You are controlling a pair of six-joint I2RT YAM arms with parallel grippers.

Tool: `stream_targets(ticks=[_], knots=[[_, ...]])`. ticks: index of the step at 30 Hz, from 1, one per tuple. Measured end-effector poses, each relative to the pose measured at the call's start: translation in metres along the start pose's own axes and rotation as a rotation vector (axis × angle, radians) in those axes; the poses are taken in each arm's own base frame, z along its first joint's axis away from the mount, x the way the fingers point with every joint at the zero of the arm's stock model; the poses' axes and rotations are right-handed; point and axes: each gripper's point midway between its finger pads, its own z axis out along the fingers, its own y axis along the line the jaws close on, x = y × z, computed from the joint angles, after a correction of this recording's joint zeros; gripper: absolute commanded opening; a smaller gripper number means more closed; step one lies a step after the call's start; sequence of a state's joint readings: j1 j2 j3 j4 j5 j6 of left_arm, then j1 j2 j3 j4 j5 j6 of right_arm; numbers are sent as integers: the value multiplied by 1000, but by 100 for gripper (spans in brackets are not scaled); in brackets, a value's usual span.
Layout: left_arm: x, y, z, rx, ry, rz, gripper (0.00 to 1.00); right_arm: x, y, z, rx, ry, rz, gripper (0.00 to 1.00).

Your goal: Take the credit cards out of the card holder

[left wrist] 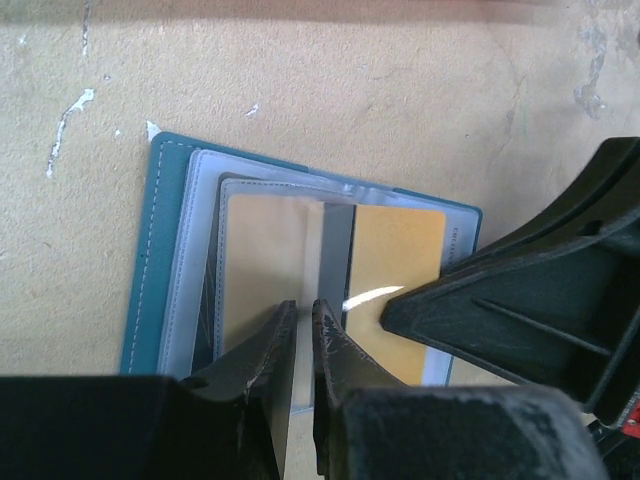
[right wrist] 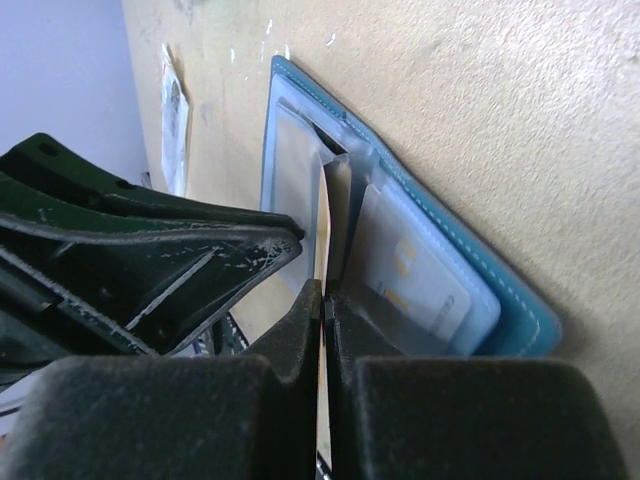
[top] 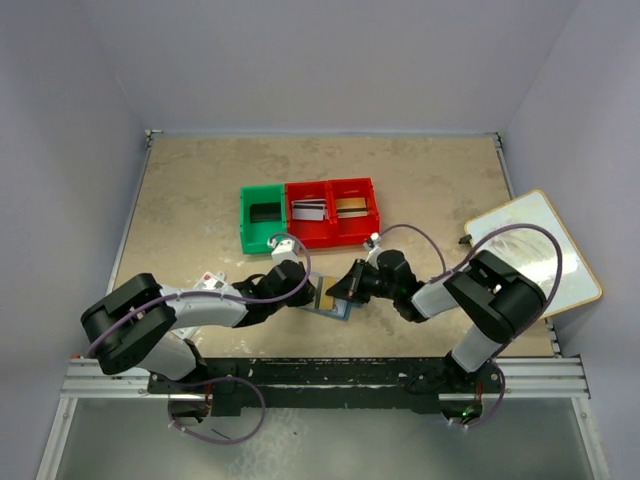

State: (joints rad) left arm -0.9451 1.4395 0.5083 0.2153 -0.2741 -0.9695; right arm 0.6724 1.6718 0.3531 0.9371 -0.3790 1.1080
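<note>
Card holder (top: 338, 309) lies open on the desk (top: 200, 200), centre-near, between both end effectors and just near of the red bin (top: 330, 236). Teal outside faces down, clear sleeves face up.

Left end effector (top: 303, 287): fingers (left wrist: 272, 345) almost together, apparently resting on the middle of one of the card holder's clear sleeves.

Right end effector (top: 347, 287): turned on its side and clenched on the gold credit card (left wrist: 398, 252), which shows edge-on between its pads in the right wrist view. The card is still partly inside the sleeve.

Another card (right wrist: 420, 290) sits in a sleeve pocket of the card holder.

Green bin (top: 262, 240) touches the red bin's left side. White packet (top: 210, 281) is on the desk left of the holder.
</note>
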Motion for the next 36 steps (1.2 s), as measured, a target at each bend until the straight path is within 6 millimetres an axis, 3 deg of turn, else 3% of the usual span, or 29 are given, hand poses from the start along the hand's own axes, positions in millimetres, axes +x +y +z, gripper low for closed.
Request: stream_targets(ticks=[10,16,21,25,33,36], knots=[[0,10,-11,-33,-3,11,12,-10,4,-25,96,-37,-88,0],[-2,13,-21,-33,-6,12,16,-28,14,-43,144,-111,-192,0],[-20,6,-38,-7,-59,16,31,-69,41,-65,185,-268,-328,0],[-32,15,-48,-48,-92,42,42,-100,52,-81,260,-378,-434,0],[-72,44,-69,-183,-150,83,60,-149,26,-104,546,-490,-709,0],[-92,50,-82,-237,-180,105,66,-169,30,-112,589,-540,-824,0]])
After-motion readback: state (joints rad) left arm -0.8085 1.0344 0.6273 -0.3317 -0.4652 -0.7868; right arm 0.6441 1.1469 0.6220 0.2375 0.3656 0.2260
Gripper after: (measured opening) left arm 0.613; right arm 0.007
